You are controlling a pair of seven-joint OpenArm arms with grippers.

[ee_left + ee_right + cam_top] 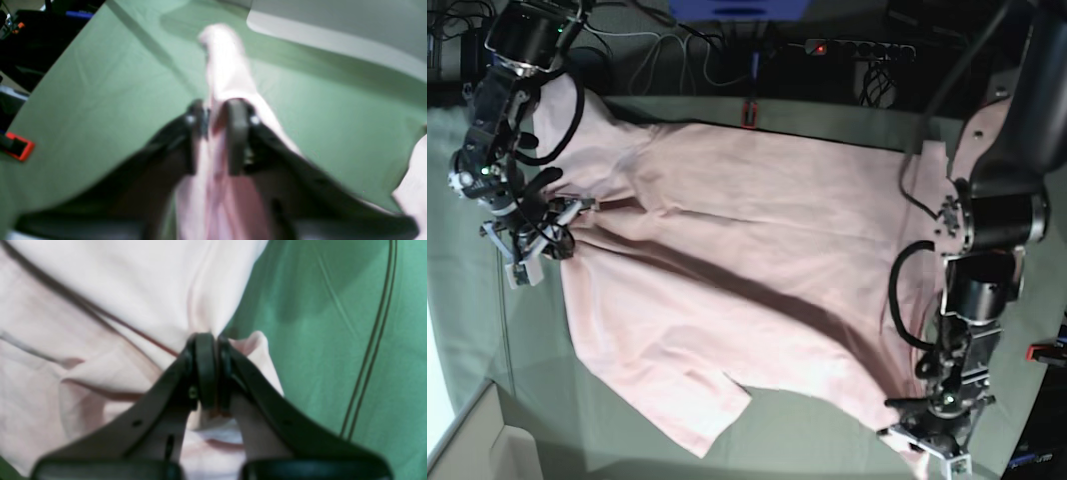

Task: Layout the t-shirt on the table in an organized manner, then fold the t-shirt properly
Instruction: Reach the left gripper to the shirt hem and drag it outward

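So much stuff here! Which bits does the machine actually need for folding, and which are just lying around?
Part of the job:
- t-shirt, pale pink, spread out
- table with its green cloth
- left pincer, cloth between its tips
- right pincer, pinching the shirt's edge

Just lying about:
- power strip behind the table
- cables beside it
- red clamp at the table edge
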